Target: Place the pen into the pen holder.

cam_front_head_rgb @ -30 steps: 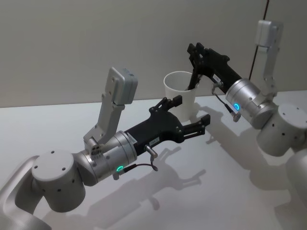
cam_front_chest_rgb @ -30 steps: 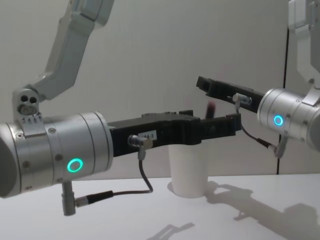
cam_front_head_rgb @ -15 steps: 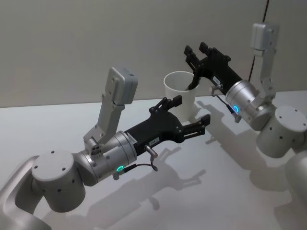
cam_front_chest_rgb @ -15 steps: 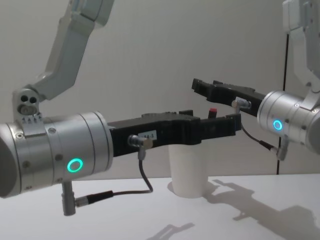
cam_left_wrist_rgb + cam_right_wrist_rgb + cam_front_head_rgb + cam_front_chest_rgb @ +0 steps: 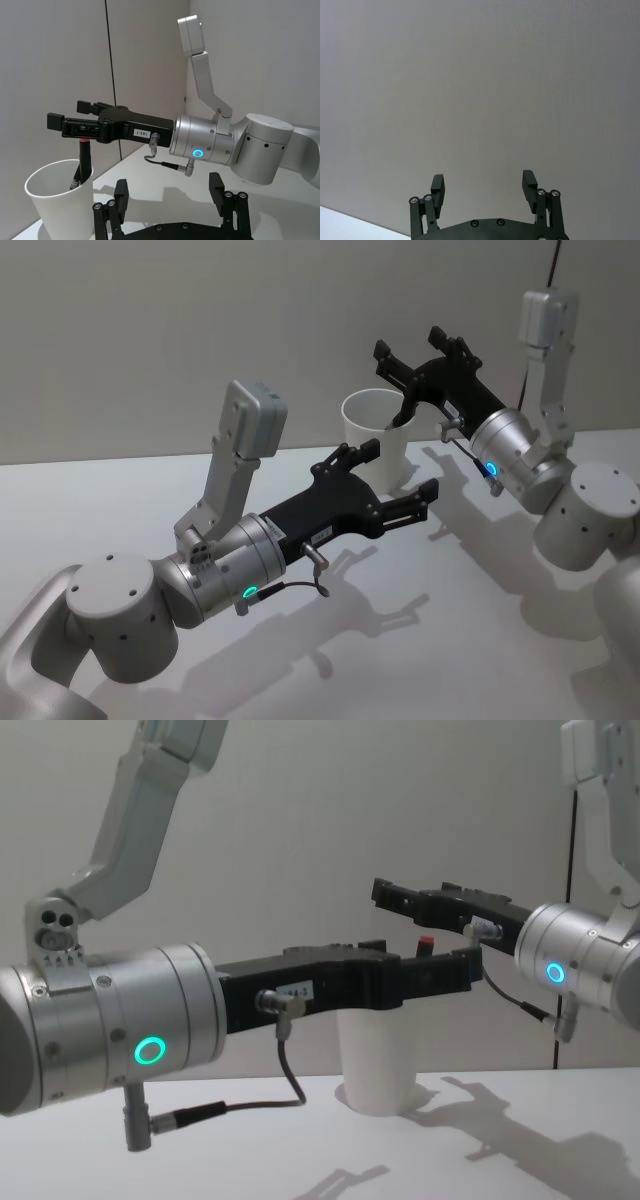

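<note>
1. The surface (image 5: 470,570) is white and carries the pen holder; a plain grey wall stands behind it.
2. The left arm reaches forward across the surface. Its tool, the left tool (image 5: 398,480), sits just in front of the pen holder with its fingers spread apart and nothing between them.
3. The right arm comes in from the right side. Its tool, the right tool (image 5: 412,352), hovers above the rim of the pen holder with its fingers spread apart, holding nothing.
4. The pen holder (image 5: 376,435) is a white paper cup standing upright near the far edge of the surface.
5. The pen (image 5: 82,162) stands inside the pen holder, leaning against its wall, its red-tipped upper end projecting above the rim, directly below the right tool and clear of its fingers.
</note>
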Available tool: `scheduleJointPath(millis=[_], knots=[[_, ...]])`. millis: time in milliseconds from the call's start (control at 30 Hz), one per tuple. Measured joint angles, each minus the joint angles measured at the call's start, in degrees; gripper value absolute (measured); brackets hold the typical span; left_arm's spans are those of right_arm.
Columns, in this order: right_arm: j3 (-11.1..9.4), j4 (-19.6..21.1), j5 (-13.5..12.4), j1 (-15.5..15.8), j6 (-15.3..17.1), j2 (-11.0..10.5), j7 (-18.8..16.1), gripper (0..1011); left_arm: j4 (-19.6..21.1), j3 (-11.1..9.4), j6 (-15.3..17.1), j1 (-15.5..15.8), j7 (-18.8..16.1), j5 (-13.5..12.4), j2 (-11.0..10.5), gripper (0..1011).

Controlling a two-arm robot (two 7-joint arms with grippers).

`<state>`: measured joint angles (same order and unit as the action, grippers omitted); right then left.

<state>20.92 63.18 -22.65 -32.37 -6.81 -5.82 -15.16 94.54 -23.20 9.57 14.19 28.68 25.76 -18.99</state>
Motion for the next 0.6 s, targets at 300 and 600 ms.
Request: scheduleJointPath(millis=[300, 600], knots=[[0.06, 0.0, 0.36, 0.04, -0.15, 0.0, 0.13, 1001, 0.0, 0.0, 0.0, 0.0, 0.0, 0.0, 0.0, 1001], [0.07, 0.0, 0.53, 0.04, -0.22, 0.0, 0.17, 1001, 0.0, 0.0, 0.0, 0.0, 0.0, 0.0, 0.0, 1001]])
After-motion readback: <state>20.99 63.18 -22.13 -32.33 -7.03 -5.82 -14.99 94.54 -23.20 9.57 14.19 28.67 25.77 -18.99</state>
